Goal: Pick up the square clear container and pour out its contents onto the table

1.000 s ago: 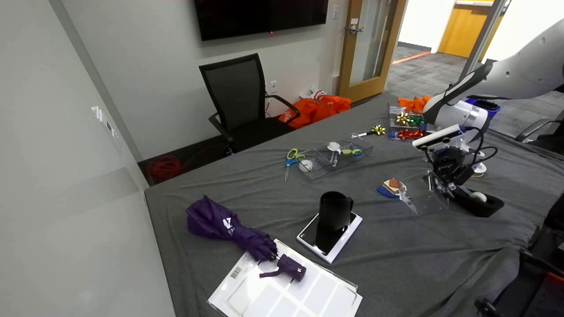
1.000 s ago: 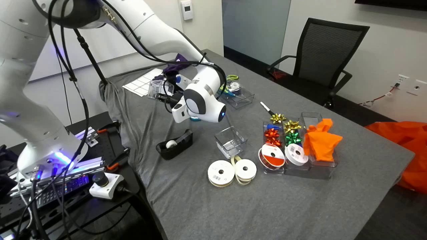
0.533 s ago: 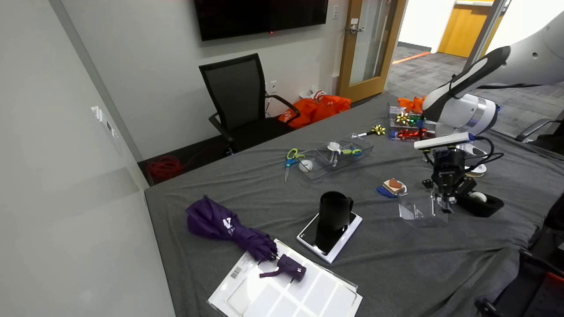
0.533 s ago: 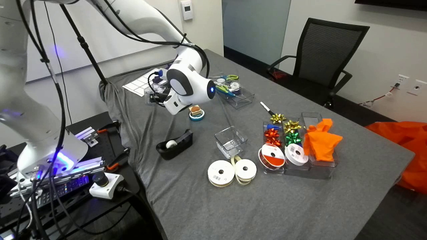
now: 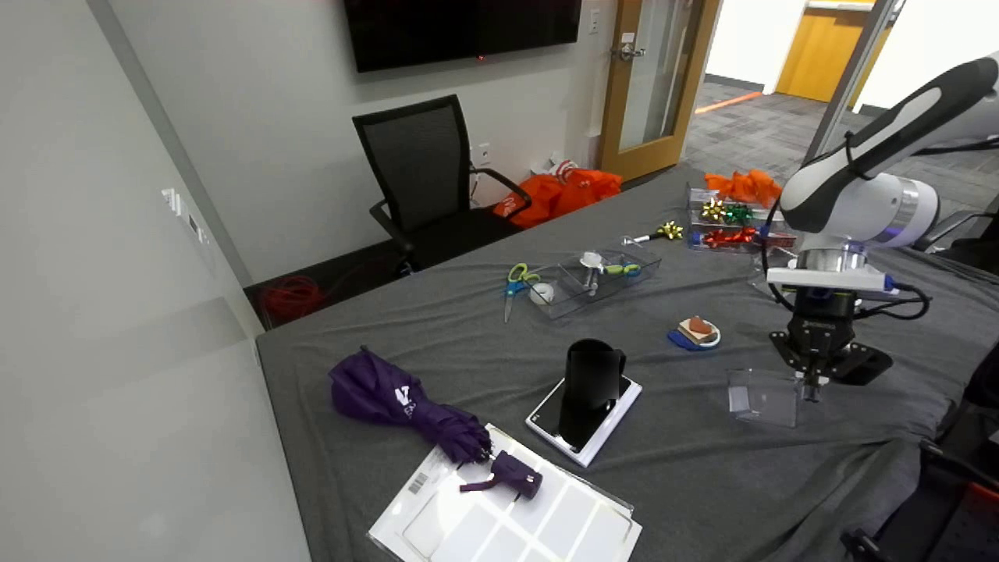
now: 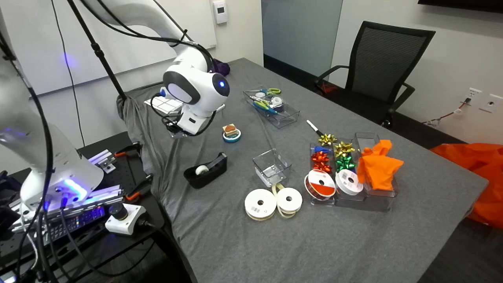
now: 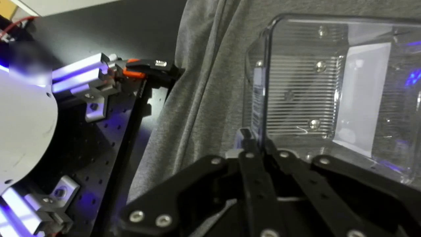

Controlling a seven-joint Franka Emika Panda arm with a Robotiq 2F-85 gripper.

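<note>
From where I stand, the gripper [image 7: 259, 141] is pinching one side wall of the see-through box [image 7: 329, 95], with one of its fingers [image 7: 246, 139] outside this wall and its partner inside. The box is held over the table [image 6: 314, 243] with the mouth upward; whether its bottom touches the grey cloth [image 7: 222, 102], I cannot tell. The wrist view looks down into it, and I find no loose piece there. Near the box, but apart from it, both exterior views show a block [image 6: 229, 129] with an orange-red top, lying on or just against a teal ring [image 6: 232, 139]. I take these two for the contents, so in my judgement the pouring is finished, and the step in hand is to bring the box down to rest. The next move, I think, calls for a slow and straight descent, away from the block and from the tape dispenser [image 6: 205, 169], until the bottom sits flat; only then should the grip be loosened. Because the hold is at one edge only, the far side could tip upon a fold of the cloth. Afterwards the inner finger should rise along the wall before any sideways motion, otherwise it may drag the box.
</note>
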